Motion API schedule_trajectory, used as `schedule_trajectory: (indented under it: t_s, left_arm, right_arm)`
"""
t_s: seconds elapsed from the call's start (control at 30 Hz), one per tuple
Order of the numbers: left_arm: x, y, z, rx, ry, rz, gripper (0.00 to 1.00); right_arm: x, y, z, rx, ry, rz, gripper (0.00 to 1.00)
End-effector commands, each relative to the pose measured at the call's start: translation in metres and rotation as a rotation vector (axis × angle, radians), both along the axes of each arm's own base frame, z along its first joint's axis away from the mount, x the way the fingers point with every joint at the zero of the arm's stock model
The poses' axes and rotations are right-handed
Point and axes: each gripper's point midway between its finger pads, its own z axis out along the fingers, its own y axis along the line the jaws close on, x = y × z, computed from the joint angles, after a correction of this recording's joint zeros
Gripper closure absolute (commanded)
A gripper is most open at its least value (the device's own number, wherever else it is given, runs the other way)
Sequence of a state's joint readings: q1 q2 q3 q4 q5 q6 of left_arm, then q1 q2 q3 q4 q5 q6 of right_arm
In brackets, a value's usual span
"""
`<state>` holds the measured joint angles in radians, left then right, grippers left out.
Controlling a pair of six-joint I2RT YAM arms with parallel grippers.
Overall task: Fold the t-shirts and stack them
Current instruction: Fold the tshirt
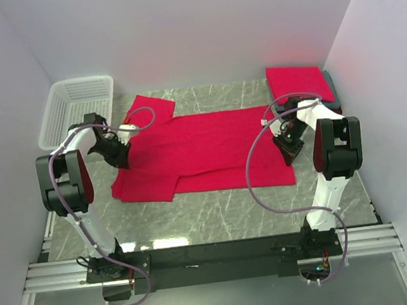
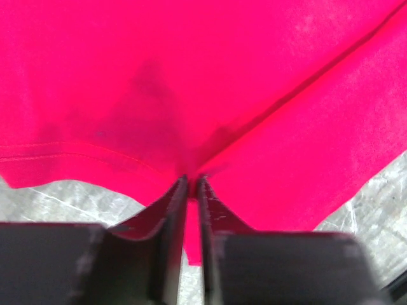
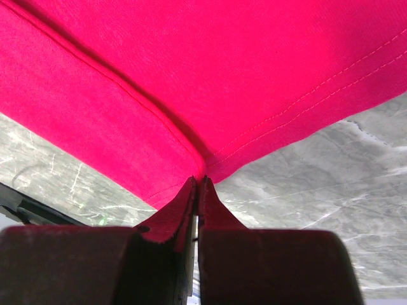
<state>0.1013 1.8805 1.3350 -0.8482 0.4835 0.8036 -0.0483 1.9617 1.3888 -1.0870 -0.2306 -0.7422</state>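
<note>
A bright red t-shirt lies spread across the marble table, its left part folded over. My left gripper sits at the shirt's left edge. In the left wrist view the left gripper is shut on a fold of the red t-shirt, and a strip of cloth shows between the fingers. My right gripper is at the shirt's right edge. The right wrist view shows the right gripper shut, pinching the hemmed corner of the red t-shirt.
A white lattice basket stands at the back left. At the back right a folded red t-shirt rests on a grey one. White walls close in the table on three sides.
</note>
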Motion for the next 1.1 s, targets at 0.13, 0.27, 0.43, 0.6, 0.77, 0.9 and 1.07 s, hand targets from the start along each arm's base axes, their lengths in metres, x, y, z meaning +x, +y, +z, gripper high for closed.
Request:
schedule_trajectory:
  t_s: [0.13, 0.27, 0.43, 0.6, 0.77, 0.9, 1.07]
  left_arm:
    - [-0.016, 0.002, 0.004, -0.01, 0.033, -0.033, 0.97]
    - [-0.018, 0.006, 0.01, -0.021, 0.028, -0.027, 0.99]
    - [-0.017, 0.015, 0.017, -0.014, 0.016, -0.009, 0.99]
    - [-0.015, 0.019, 0.021, -0.014, 0.004, 0.003, 0.99]
    - [-0.008, 0.02, 0.025, -0.014, -0.016, 0.017, 0.99]
    - [-0.002, 0.02, 0.029, -0.023, -0.028, 0.031, 0.99]
    - [0.002, 0.02, 0.032, -0.025, -0.042, 0.033, 0.99]
  right_arm:
    - [0.011, 0.001, 0.027, 0.006, -0.085, 0.014, 1.0]
    - [0.01, 0.0, 0.03, 0.004, -0.087, 0.015, 1.0]
    - [0.012, 0.0, 0.035, 0.002, -0.098, 0.02, 1.0]
    - [0.018, -0.001, 0.037, 0.0, -0.104, 0.016, 1.0]
    - [0.03, -0.002, 0.039, -0.009, -0.125, 0.018, 1.0]
    - [0.035, -0.003, 0.035, -0.013, -0.119, 0.016, 1.0]
    - [0.036, -0.006, 0.031, -0.023, -0.117, 0.02, 1.0]
